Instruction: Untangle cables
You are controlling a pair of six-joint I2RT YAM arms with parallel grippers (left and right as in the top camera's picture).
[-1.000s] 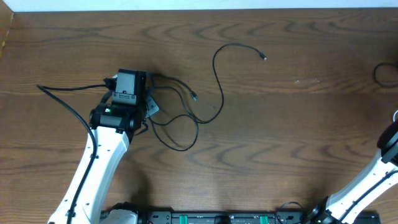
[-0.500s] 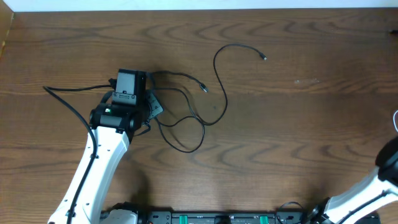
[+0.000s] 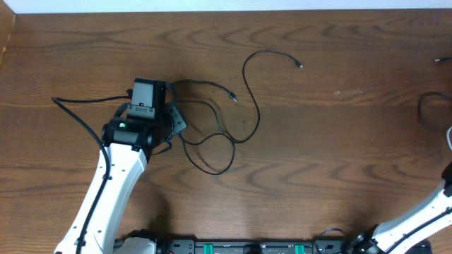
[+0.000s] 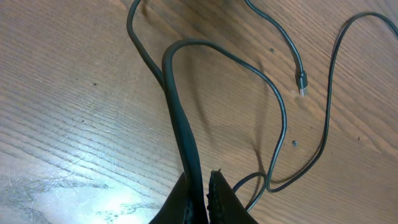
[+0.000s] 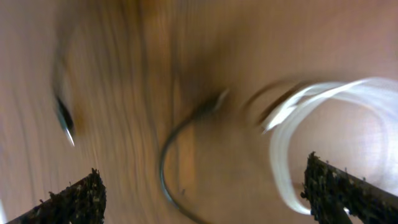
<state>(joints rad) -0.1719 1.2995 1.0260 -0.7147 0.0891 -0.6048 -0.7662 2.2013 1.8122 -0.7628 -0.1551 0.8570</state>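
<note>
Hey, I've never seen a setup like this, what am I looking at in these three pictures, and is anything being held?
Two white robot arms work at a wooden table. One picture looks straight down from above; the other two come from cameras on each wrist, with that arm's own fingers at the bottom edge. Thin black cables lie looped over each other on the wood. The left end effector is shut, pinching one black cable. The right end effector is open and holds nothing; its picture is blurred, showing a dark cable and a pale loop beyond it.
</note>
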